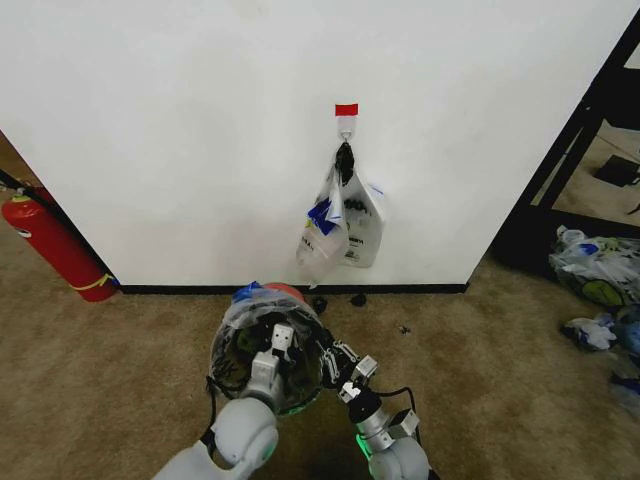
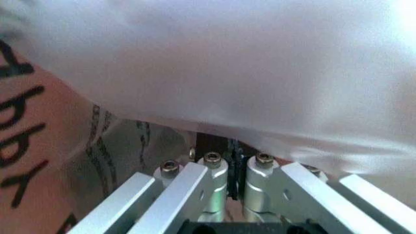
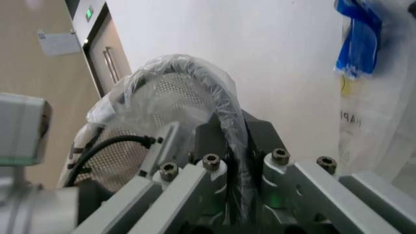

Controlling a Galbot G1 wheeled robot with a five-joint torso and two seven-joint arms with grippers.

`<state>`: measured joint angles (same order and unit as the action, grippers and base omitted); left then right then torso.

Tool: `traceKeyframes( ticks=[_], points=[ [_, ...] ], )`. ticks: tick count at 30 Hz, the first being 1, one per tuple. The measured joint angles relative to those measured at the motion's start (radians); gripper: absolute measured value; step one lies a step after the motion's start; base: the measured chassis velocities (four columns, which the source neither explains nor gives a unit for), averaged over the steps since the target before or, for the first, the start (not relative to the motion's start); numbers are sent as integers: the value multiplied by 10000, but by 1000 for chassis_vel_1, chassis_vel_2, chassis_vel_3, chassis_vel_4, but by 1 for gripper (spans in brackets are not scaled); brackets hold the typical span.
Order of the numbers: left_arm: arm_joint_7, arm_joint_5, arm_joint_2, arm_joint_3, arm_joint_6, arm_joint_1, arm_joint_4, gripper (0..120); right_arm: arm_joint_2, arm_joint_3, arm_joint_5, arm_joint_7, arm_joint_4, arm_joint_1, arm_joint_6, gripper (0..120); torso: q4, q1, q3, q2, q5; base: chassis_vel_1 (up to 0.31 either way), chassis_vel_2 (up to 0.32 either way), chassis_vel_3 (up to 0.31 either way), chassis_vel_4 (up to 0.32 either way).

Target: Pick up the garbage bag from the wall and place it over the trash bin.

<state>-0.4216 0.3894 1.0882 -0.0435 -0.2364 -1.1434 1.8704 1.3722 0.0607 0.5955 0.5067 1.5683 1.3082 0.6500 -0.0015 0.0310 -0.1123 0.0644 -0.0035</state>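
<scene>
- Landmark: the bin (image 1: 265, 352) is held tilted off the carpet in front of the wall (image 1: 200, 120), below and left of the hook (image 1: 346, 123) with its red tape.
- Left of the bin, well apart, a red fire extinguisher (image 1: 55, 245) leans by the wall.
- The bag (image 1: 250, 318) is draped over the bin's mouth, its film pulled across the rim.
- The left hand (image 1: 283, 338) is over the bin's opening. Its wrist view has the fingers (image 2: 215, 170) pressed together with a dark strip between them and film right above; I judge it is pinching the bag.
- The right hand (image 1: 350, 365) is at the bin's right edge. Its wrist view has the fingers (image 3: 211, 168) clamped on the rim with bag film over it.
- Above and right of the bin, a bunch of bags (image 1: 345, 225) hangs from the hook.
- Risks, as I judge: the thin film could tear on the mesh, or slip off the rim if a hand lets go before it seats; a sideways pull could tip the light bin.
- Head view gives the whole layout; the right wrist view alone shows rim and film caught together; the left wrist view shows dark printed letters on the bag, close up.
</scene>
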Motion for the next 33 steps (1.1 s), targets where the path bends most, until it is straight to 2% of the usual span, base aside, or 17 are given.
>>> traceKeyframes(
  ticks=[5,11,18,22,26,27,30,32,33],
  points=[
    [5,-6,-11,30,83,-87,-86,0,52,-54,164,-10,2,-69,-56,1,0,0,0,0,0,0,0,0,0],
    [142,-264,-114,-18,144,-689,479,0,88,38,388,-414,-37,-217,-109,1,1,0,0,0,0,0,0,0,0],
    [283,-705,-402,57,180,-1432,1688,0,73,104,533,-1317,-314,-331,-292,1,-1,0,0,0,1,0,0,0,0],
    [394,-1333,-711,553,464,-2401,2764,0,-1,98,685,-2276,-153,-337,-604,1,0,0,1,0,0,0,0,0,0],
    [452,-1878,-714,1066,924,-3093,3321,0,-14,120,1041,-3214,57,-338,-859,1,3,0,1,0,1,0,0,0,0],
    [462,-2021,-711,1186,1053,-3276,3462,1,-20,131,1158,-3499,112,-338,-922,1,3,0,1,0,1,0,0,0,0],
    [253,-2586,-707,1658,1528,-4449,4220,16,-82,259,2016,-4803,435,-355,-1209,1,4,-1,1,0,2,0,0,0,0],
    [-19,-2726,-687,1744,1523,-4609,4240,18,-99,281,2308,-5069,581,-357,-1280,1,2,-1,2,0,3,0,0,0,0],
    [-316,-2860,-656,1830,1479,-4666,4148,25,-102,299,2586,-5319,725,-360,-1346,1,3,-1,1,0,2,0,0,0,0]
  ],
)
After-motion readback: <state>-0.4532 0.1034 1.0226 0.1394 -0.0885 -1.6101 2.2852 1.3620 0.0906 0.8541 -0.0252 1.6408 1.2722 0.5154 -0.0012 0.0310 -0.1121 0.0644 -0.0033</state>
